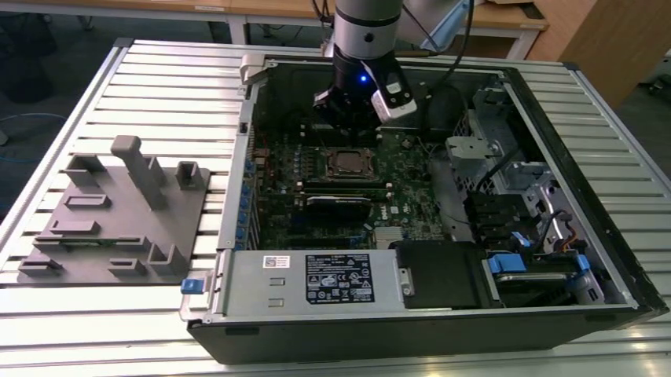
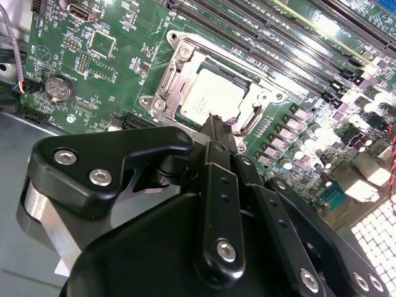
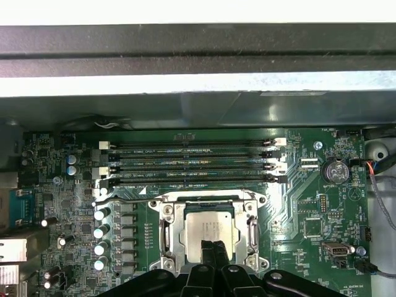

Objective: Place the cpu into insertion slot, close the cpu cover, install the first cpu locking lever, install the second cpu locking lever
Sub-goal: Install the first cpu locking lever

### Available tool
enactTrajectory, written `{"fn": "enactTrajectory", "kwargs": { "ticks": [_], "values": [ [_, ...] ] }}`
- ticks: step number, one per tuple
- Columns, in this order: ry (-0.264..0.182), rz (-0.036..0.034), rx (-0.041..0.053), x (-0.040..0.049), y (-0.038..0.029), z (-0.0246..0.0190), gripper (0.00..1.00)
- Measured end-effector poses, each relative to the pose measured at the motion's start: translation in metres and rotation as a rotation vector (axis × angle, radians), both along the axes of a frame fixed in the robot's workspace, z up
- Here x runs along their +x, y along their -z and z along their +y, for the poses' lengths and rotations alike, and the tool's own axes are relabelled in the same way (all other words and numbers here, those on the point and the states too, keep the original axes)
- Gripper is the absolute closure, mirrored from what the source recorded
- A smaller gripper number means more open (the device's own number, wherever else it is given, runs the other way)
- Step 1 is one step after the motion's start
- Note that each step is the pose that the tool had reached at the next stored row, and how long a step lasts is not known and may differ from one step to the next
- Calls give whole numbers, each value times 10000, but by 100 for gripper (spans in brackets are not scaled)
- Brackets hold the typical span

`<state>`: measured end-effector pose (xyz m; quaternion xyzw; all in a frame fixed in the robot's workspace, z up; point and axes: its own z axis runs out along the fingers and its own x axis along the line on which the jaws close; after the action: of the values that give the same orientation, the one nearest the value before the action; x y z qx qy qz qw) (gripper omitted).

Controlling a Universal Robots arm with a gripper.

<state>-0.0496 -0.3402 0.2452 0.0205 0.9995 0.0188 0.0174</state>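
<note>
The cpu (image 3: 207,228), a flat silver-grey square, lies in the insertion slot (image 3: 258,200) on the green board, and in the exterior view the cpu (image 1: 344,162) shows mid-board. The cpu cover (image 3: 166,230), a silver frame with a window, lies flat around it. A thin wire locking lever (image 3: 127,201) runs along one side of the socket. My gripper (image 3: 214,247) hangs just above the cpu's edge with its two black fingers pressed together and nothing between them. The second wrist view shows the same fingertips of my gripper (image 2: 219,124) over the cpu (image 2: 207,96). In the exterior view my gripper (image 1: 344,129) stands inside the case.
The open black computer case (image 1: 545,181) lies on a slatted metal table (image 1: 168,78). Long black memory slots (image 3: 192,164) run beside the socket. A power supply (image 1: 314,279) and drive cage (image 1: 524,267) fill the near side. A grey fixture plate (image 1: 115,212) sits at the exterior view's left.
</note>
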Motion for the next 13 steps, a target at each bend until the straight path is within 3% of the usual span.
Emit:
{"fn": "enactTrajectory", "kwargs": {
  "ticks": [11, 13],
  "values": [
    [0, 0, 0, 0, 4, 0, 90],
    [0, 0, 0, 0, 64, 0, 90]
  ]
}}
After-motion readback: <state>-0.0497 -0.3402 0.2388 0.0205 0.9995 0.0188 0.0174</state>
